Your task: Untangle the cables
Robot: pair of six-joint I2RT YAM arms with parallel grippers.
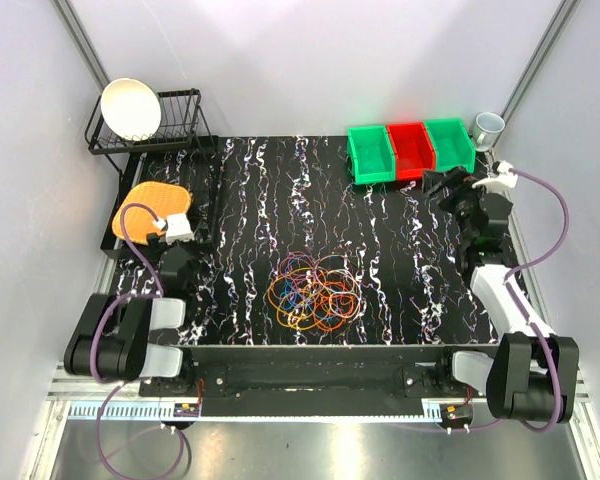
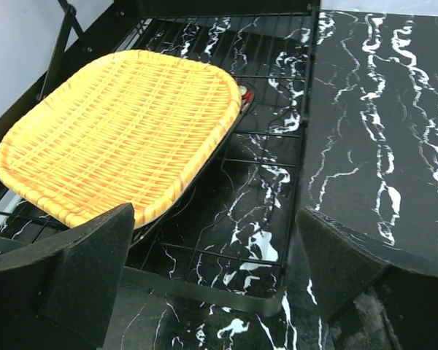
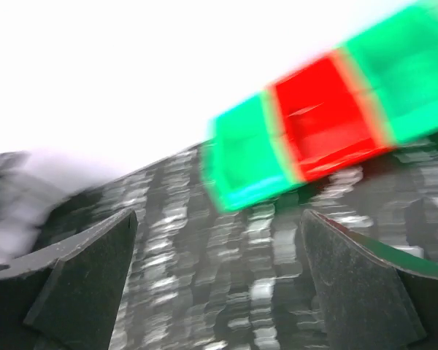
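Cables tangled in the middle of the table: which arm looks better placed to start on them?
Probably left, narrowly. Both hands are open and empty, but the left hand, by the wicker tray, sits a little nearer the cables than the right hand, up by the bins.

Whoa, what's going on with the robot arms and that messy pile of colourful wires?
Nothing is being handled right now. The tangled pile of thin wire loops, mostly orange and purple, lies untouched in the middle of the black marbled table. The left gripper is open and empty, facing a yellow woven tray. The right gripper is open and empty too, pointing towards the green and red plastic bins. The untangling has not started.
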